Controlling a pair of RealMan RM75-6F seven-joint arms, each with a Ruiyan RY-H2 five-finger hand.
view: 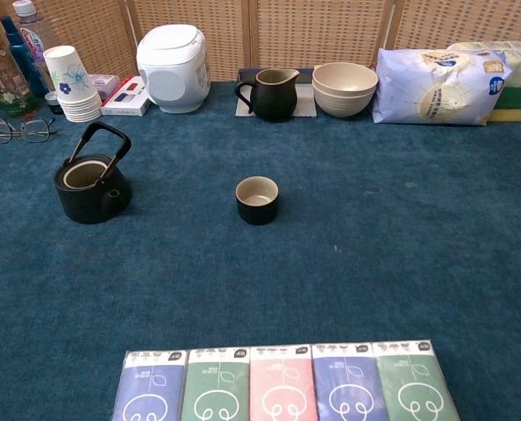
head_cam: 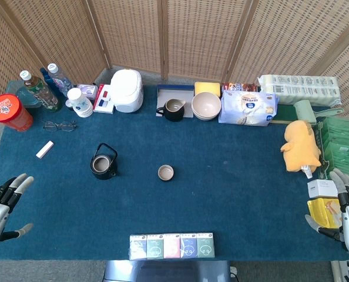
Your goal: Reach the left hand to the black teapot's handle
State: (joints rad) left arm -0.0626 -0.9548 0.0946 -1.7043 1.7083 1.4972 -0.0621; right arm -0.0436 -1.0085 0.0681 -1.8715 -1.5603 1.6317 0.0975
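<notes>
Teapot [head_cam: 103, 162] sits left of center on the table [head_cam: 233, 194], small cup [head_cam: 165, 172] just to its 3 o'clock. Pitcher [head_cam: 174, 109] and stacked bowls [head_cam: 206, 106] are back at 12, tissue packs [head_cam: 172, 245] at 6 along the front edge.

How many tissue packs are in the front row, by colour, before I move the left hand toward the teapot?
Going by the chest view, the tissue packs at the front edge:
Blue packs: 2
Green packs: 2
Pink pack: 1
Total: 5
</notes>
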